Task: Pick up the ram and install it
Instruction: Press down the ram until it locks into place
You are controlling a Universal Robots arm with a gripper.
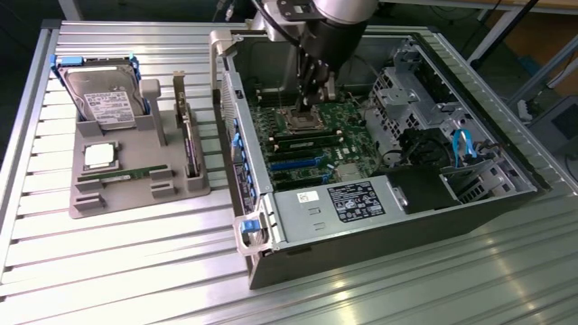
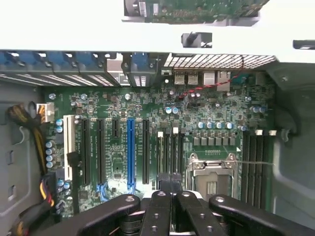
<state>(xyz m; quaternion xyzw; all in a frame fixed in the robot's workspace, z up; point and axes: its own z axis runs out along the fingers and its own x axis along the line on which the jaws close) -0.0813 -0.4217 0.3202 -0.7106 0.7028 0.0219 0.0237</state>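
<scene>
The ram (image 1: 132,173), a thin green stick, stands on edge in a slot at the near edge of the grey parts tray (image 1: 99,203), well apart from the gripper (image 1: 307,101) and outside the computer case (image 1: 380,223). No stick can be made out between the fingertips in either view. The gripper hangs inside the open case with its fingers (image 2: 167,184) closed together, tips just above the motherboard (image 2: 147,137) between the memory slots (image 2: 170,150) and the empty processor socket (image 2: 211,172). In the exterior view a dark strip, possibly a second stick, sits across the board (image 1: 302,139) just below the socket; whether it is seated cannot be told. On the tray, further from the gripper than the ram, rest a square silver processor chip (image 1: 99,154) and a hard drive (image 1: 104,95) standing against its blue bracket; an expansion card (image 1: 187,135) stands on edge along the tray side nearest the case. Everything sits on a ribbed aluminium table (image 1: 135,271).
</scene>
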